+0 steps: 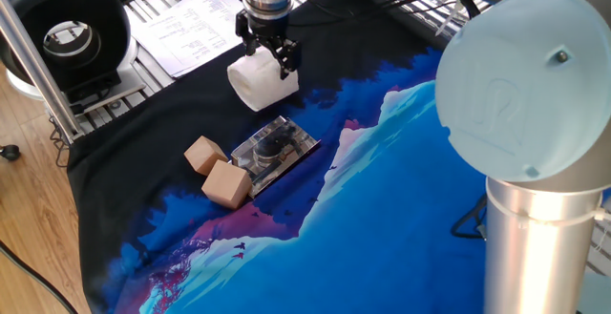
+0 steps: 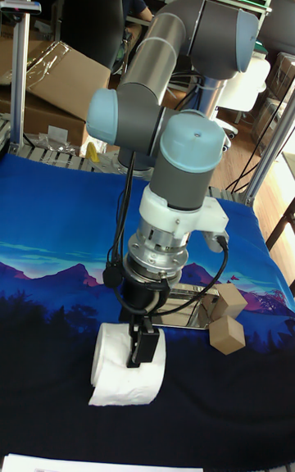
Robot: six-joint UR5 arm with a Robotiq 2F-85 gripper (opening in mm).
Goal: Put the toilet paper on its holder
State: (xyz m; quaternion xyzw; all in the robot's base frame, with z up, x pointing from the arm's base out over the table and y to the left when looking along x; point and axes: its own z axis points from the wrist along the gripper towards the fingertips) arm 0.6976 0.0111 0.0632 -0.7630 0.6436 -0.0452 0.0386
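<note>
Open cloth right of the holder [image 1: 275,149] on the counter [image 1: 401,209]; counter edge and printed sheets [image 1: 191,28] left and far. Two wooden cubes [image 1: 218,169] touch the holder's left end. Toilet paper [image 1: 260,85] sits just beyond the holder, fingers [image 1: 266,54] clamped on it from above, one down its curved side.
</note>
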